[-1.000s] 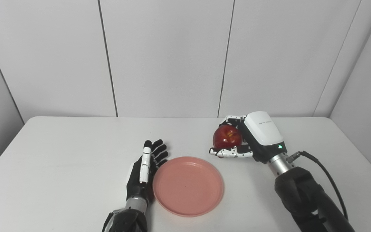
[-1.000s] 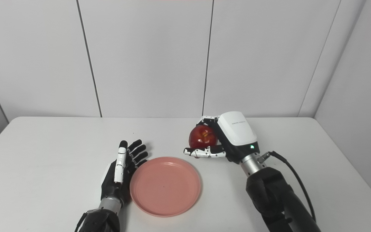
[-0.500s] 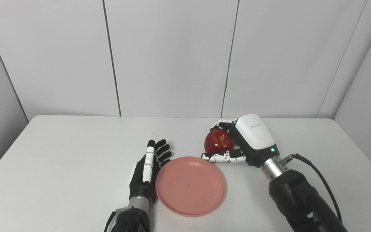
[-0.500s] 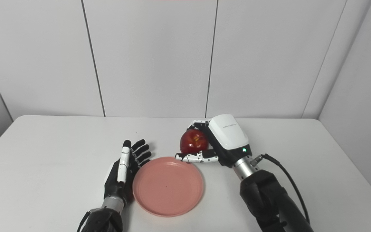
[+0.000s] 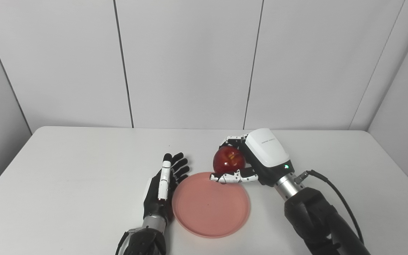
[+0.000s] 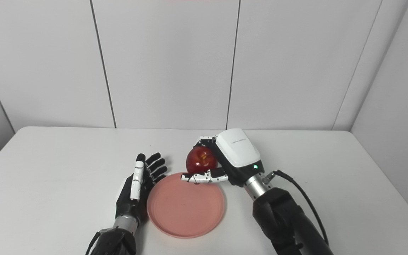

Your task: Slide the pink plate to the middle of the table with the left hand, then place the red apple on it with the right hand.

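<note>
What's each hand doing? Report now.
Left hand: open, fingers spread, beside the pink plate.
Right hand: shut on the red apple, at the plate's far rim.

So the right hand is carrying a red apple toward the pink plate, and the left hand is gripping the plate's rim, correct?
Not quite. The left hand is open, fingers straight, beside the pink plate, as the left eye view shows. The right hand does hold the red apple.
</note>
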`<state>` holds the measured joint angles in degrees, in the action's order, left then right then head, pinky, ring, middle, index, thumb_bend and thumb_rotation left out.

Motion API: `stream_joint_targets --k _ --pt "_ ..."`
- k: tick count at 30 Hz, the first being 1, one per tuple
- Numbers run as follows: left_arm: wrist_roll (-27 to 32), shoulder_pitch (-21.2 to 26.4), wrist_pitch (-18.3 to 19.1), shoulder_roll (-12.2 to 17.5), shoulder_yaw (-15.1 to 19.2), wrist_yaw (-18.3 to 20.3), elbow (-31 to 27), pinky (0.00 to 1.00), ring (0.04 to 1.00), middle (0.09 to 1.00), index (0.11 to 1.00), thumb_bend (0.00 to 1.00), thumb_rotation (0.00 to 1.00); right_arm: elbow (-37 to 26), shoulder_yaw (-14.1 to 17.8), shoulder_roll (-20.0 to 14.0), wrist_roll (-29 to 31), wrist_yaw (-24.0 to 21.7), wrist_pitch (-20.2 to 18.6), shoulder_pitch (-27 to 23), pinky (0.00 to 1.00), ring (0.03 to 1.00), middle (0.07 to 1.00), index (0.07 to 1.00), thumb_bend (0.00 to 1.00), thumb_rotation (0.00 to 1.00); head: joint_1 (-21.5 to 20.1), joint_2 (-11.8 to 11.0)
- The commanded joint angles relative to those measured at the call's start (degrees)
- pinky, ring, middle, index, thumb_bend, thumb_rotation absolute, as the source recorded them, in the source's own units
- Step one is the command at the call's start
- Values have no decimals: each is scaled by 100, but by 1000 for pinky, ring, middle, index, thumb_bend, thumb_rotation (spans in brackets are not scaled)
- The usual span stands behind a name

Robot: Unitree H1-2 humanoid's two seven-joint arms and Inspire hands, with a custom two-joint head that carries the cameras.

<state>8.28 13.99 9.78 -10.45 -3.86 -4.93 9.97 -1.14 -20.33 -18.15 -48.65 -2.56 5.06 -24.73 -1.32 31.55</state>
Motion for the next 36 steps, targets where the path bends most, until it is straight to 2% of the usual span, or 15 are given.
stream_joint_targets --k 1,8,14,20,25,29,36 --pt "-42 92 54 -305 -13 -70 150 868 819 822 775 659 952 -129 28 66 -10 46 129 -301 92 149 233 513 511 794 -3 1" --pt "-45 125 -10 -307 -4 -85 239 870 815 818 766 648 952 -54 26 209 -22 -219 -65 -326 88 143 225 497 507 802 -10 -6" --pt "-81 131 2 -302 -20 -100 255 871 810 817 770 657 958 16 42 344 -90 -378 -188 -305 91 144 221 428 455 783 -13 4" --pt "-84 133 -47 -302 -24 -95 293 875 806 814 768 655 961 132 -20 468 -302 -514 -347 -277 94 149 230 426 449 781 -8 11" --pt "-93 132 -43 -315 -18 -96 296 863 805 811 773 663 961 231 -55 527 -503 -719 -530 -282 97 154 240 481 455 812 -13 17" --pt "-158 134 -27 -305 -44 -116 287 844 804 813 792 662 981 351 -104 532 -610 -775 -609 -285 100 159 247 464 467 826 -15 19" --pt "-151 117 27 -304 -55 -115 237 857 819 828 806 666 989 522 -162 529 -630 -848 -656 -252 103 161 245 485 465 782 -22 33"
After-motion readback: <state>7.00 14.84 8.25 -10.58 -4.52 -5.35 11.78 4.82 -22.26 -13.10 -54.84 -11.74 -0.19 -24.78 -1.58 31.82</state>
